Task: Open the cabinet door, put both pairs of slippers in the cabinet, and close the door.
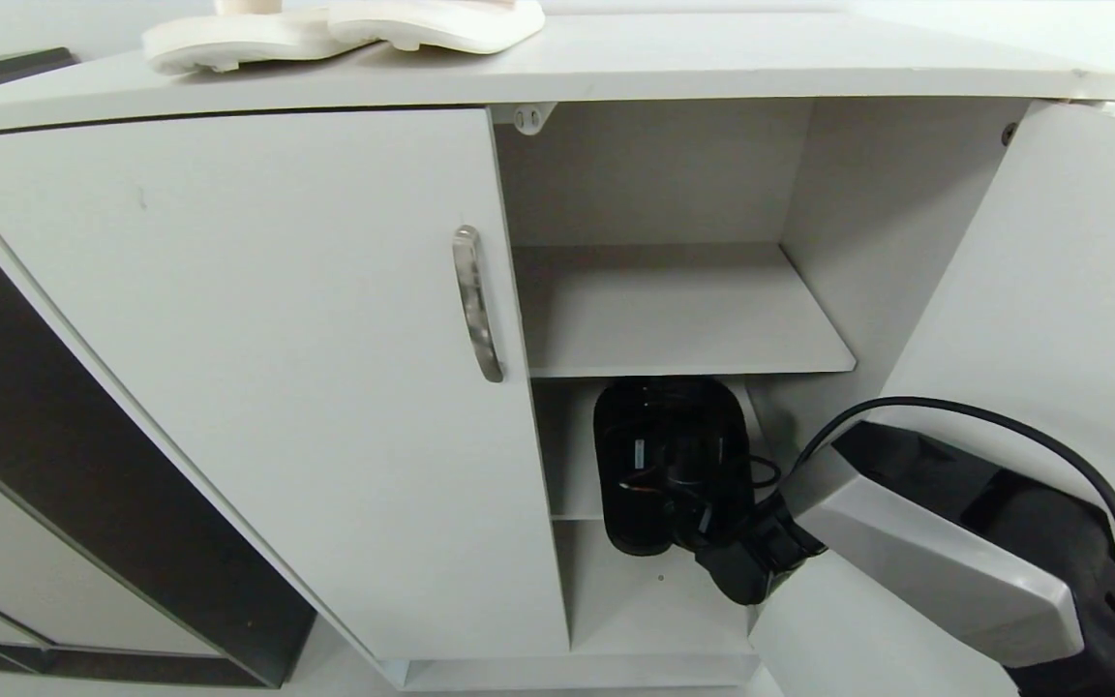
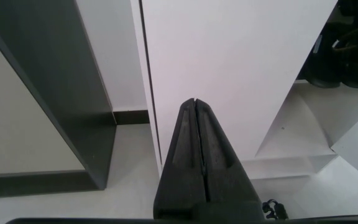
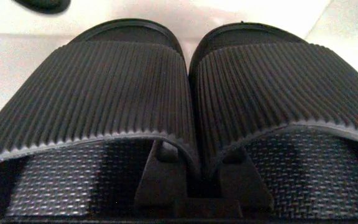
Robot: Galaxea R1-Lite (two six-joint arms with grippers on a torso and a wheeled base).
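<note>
On your far left, the left gripper (image 2: 194,107) has its two black fingers pressed flat together with nothing between them, pointing at the lower part of the closed white left-hand cabinet door (image 1: 228,339). On top of the white laminate cabinet (image 1: 712,68), above that door, lies the pair of cream-white foam slippers (image 1: 345,34), side by side and touching. Along the door's right edge you see the upright brushed-metal bar handle (image 1: 477,302). Right of it the compartment stands open, with a white shelf (image 1: 683,310) across it. Below the shelf is the pair of black ribbed rubber slippers (image 3: 104,93), side by side. The right gripper (image 3: 194,167) grips them where their inner edges meet; you cannot tell whether they rest on the compartment floor. Farthest right, the white right-hand door (image 1: 1061,290) is swung open.
</note>
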